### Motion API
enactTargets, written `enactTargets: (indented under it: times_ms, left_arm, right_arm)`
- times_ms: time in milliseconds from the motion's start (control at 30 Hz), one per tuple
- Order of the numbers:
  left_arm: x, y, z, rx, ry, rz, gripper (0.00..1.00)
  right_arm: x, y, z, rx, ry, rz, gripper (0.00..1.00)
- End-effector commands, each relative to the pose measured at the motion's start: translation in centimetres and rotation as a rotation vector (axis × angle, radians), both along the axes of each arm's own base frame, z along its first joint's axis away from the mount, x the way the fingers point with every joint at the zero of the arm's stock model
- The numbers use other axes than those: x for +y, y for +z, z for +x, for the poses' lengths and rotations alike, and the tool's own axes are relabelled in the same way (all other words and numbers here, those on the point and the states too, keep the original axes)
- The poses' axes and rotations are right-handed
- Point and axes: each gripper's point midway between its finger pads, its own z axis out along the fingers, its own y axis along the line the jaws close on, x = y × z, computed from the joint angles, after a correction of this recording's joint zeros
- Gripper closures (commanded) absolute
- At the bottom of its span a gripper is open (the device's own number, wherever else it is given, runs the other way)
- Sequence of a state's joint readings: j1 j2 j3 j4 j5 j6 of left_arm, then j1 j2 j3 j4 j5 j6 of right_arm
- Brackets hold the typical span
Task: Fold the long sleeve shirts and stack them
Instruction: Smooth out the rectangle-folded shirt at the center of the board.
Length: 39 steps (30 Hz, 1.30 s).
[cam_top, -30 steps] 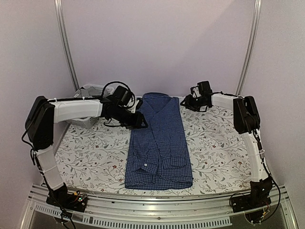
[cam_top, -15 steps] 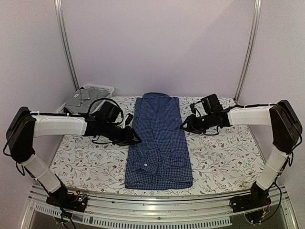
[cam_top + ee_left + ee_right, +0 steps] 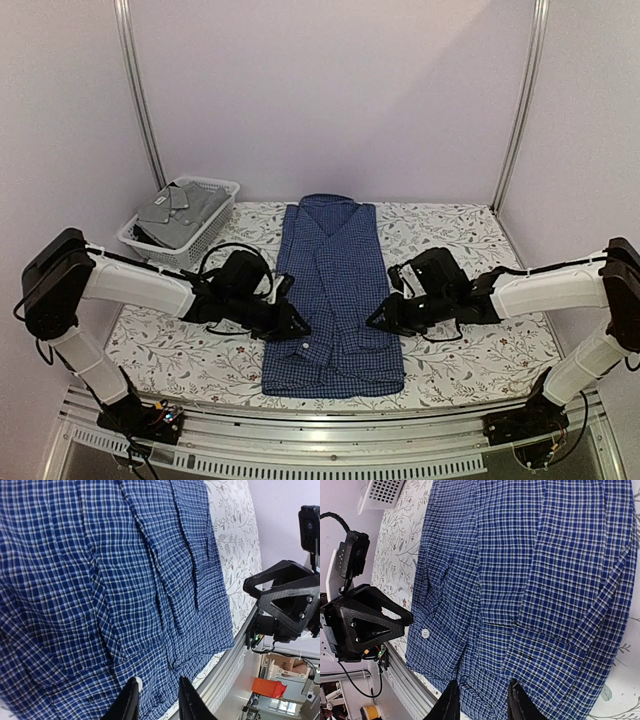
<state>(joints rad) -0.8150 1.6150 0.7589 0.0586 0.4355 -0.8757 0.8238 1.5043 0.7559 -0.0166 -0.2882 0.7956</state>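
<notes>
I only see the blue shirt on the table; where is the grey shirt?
In the top view, the grey shirt lies in the white basket at the far left corner of the table, left of the blue shirt.

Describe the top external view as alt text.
A dark blue checked shirt lies folded lengthwise on the floral table, with the left end effector and right end effector low at its two long edges near the front. A grey shirt sits in a white basket at back left.

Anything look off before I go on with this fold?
Nothing stands out. The blue checked shirt lies flat, lengthwise on the table, sleeves folded in; the grey shirt sits in the basket.
</notes>
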Motion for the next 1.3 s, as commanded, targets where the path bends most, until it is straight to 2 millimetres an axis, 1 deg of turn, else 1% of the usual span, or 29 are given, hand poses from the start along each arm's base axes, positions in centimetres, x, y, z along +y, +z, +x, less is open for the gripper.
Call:
enactTargets:
  times_ms: [0, 167, 267, 367, 433, 500, 533, 600, 700, 800, 933, 1000, 1067, 1267]
  left_arm:
    - [-0.4, -2.4, -1.0, 0.035, 0.008, 0.032, 0.73]
    - [0.3, -5.2, -2.0, 0.093, 0.019, 0.114, 0.77]
    - [0.9, -5.7, -2.1, 0.101, 0.032, 0.146, 0.78]
    - [1.0, -5.1, -2.0, 0.092, 0.033, 0.15, 0.78]
    - [0.6, -3.7, -1.8, 0.064, 0.034, 0.129, 0.78]
    - [1.1, -2.7, -2.0, 0.059, 0.038, 0.141, 0.77]
    - [1.2, -1.9, -2.0, 0.047, 0.042, 0.135, 0.77]
    - [1.7, -0.8, -2.1, 0.029, 0.054, 0.13, 0.75]
    - [3.1, 0.1, -2.4, 0.009, 0.077, 0.146, 0.73]
    - [4.5, 0.0, -2.7, 0.001, 0.099, 0.165, 0.71]
    - [6.3, -1.0, -2.9, 0.016, 0.125, 0.183, 0.67]
    - [7.1, -1.5, -2.7, 0.025, 0.138, 0.188, 0.66]
    - [7.6, -1.8, -2.6, 0.03, 0.143, 0.172, 0.62]
    - [8.2, -2.1, -1.9, 0.022, 0.135, 0.156, 0.56]
  right_arm:
    - [-0.9, -1.6, 0.1, 0.017, -0.074, -0.006, 0.7]
    - [-1.2, -4.1, -0.6, 0.068, -0.068, -0.04, 0.71]
    - [-1.3, -5.2, -0.9, 0.096, -0.061, -0.062, 0.71]
    - [-1.6, -5.7, -1.2, 0.111, -0.056, -0.078, 0.72]
    - [-1.9, -5.7, -1.4, 0.113, -0.056, -0.089, 0.72]
    - [-2.3, -5.6, -1.7, 0.116, -0.056, -0.102, 0.72]
    - [-2.4, -5.1, -1.8, 0.107, -0.056, -0.094, 0.72]
    - [-3.3, -5.2, -2.5, 0.118, -0.058, -0.116, 0.72]
    - [-4.5, -4.6, -3.1, 0.105, -0.07, -0.124, 0.7]
    - [-5.6, -4.6, -3.8, 0.105, -0.078, -0.138, 0.69]
    - [-6.6, -4.7, -4.2, 0.094, -0.101, -0.148, 0.66]
    - [-6.6, -4.4, -4.0, 0.086, -0.104, -0.14, 0.62]
    - [-6.3, -4.2, -3.8, 0.077, -0.096, -0.122, 0.57]
    - [-5.9, -4.3, -2.6, 0.084, -0.096, -0.038, 0.47]
